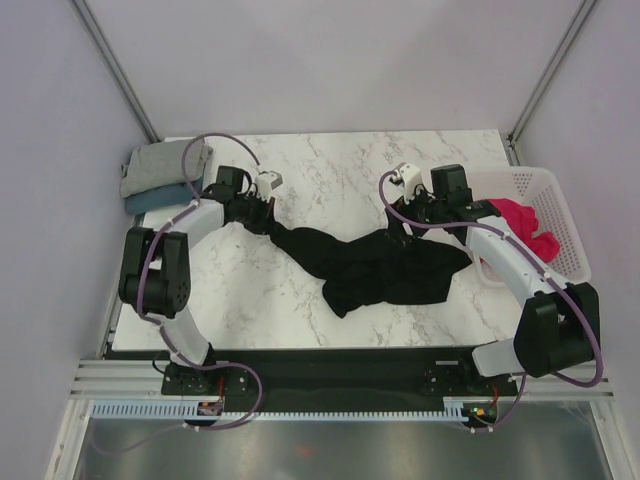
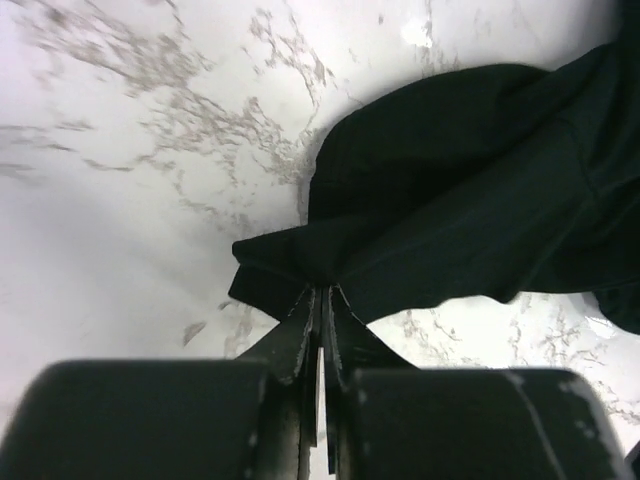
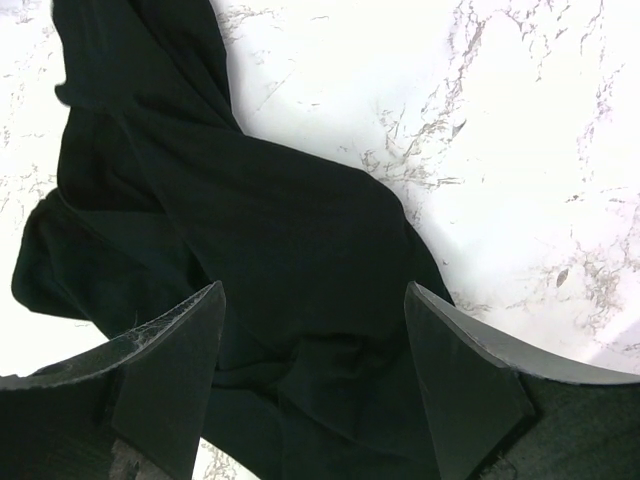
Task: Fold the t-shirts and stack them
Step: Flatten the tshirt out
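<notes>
Left gripper [image 2: 322, 292] pinches one black t-shirt [image 2: 470, 190]; right gripper [image 3: 313, 300] agape above it; two stacked shirts [image 1: 162, 176].

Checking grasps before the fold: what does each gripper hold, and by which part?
Left gripper pinches the black t-shirt at an outer edge; right gripper is open, holding nothing.

The table [image 1: 340, 165] has a white top veined with grey marbling, and most of it lies bare. A black t-shirt [image 1: 385, 272] sprawls unfolded across its middle. The bulk is bunched in rumpled folds right of centre, and a narrow length is drawn out toward the far left. In the far left corner sits a small stack, a folded dusty blue t-shirt [image 1: 150, 200] flat on the top with a folded grey t-shirt [image 1: 160, 165] upon it. A white mesh basket [image 1: 545, 195] stands at the right edge; whether it rests on the top cannot be told.
</notes>
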Tool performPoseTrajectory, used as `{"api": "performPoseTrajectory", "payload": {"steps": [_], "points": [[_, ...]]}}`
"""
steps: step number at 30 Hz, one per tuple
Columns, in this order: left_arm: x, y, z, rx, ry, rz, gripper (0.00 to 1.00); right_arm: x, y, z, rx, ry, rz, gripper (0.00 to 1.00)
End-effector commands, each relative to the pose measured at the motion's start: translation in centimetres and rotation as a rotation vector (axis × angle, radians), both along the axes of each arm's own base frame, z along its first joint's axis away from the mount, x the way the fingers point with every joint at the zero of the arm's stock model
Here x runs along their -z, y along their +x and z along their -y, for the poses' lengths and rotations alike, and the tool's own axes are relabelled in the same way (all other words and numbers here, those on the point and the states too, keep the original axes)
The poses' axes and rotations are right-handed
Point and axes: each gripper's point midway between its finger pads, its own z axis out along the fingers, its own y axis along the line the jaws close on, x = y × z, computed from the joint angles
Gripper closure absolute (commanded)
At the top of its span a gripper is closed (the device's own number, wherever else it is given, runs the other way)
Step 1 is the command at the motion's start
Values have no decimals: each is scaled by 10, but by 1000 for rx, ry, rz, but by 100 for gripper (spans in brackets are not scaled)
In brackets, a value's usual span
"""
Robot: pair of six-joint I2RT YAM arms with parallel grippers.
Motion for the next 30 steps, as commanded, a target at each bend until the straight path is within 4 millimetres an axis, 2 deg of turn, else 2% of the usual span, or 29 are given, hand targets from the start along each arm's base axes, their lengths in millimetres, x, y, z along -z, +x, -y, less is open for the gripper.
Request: {"api": "performPoseTrajectory", "payload": {"steps": [1,2,3,6,9,10,11,12,13,14,15,16,18,19,20,22,23,25,26,30], "points": [[-96,22,-10,-33,-15,266,93,-15,10,0,1,-6,63,19],[-100,24,-17,-60,13,290,75,-14,12,0,3,-6,64,19],[-106,23,-19,-70,20,308,67,-14,12,0,3,-6,63,20],[-108,13,-26,-94,17,309,98,-18,14,0,8,-5,65,21],[-142,4,-47,-162,-12,411,98,-25,14,2,13,-12,91,20],[-170,2,-58,-190,-16,488,98,-27,14,2,12,-9,95,20],[-181,2,-64,-186,7,533,98,-25,12,1,6,-4,86,18],[-190,3,-69,-193,32,566,74,-23,12,-1,0,4,80,18],[-194,7,-77,-223,69,580,54,-16,10,-4,-9,10,54,18],[-189,8,-79,-231,84,564,41,-13,9,-7,-23,28,37,17],[-173,6,-80,-230,93,516,31,-11,10,-8,-25,30,27,18],[-151,6,-76,-215,84,448,30,-4,13,-10,-23,29,7,18],[-111,-2,-69,-188,59,317,27,-9,18,-10,-16,27,13,18],[-98,-5,-61,-170,20,264,26,-12,19,-11,-18,29,19,17],[-72,-7,-56,-155,4,179,20,-18,20,-11,-19,34,27,17],[-53,-13,-43,-117,-62,96,14,-25,21,-11,-18,38,47,17],[-36,-15,-39,-111,-80,40,4,-26,21,-10,-19,34,52,17],[-25,-14,-27,-86,-149,-2,0,-25,20,-8,-19,16,58,17],[-26,-15,-25,-85,-166,-11,0,-23,20,-7,-18,15,53,16],[-10,-10,-19,-102,-203,-59,0,-14,19,-6,-15,5,33,16]]}}
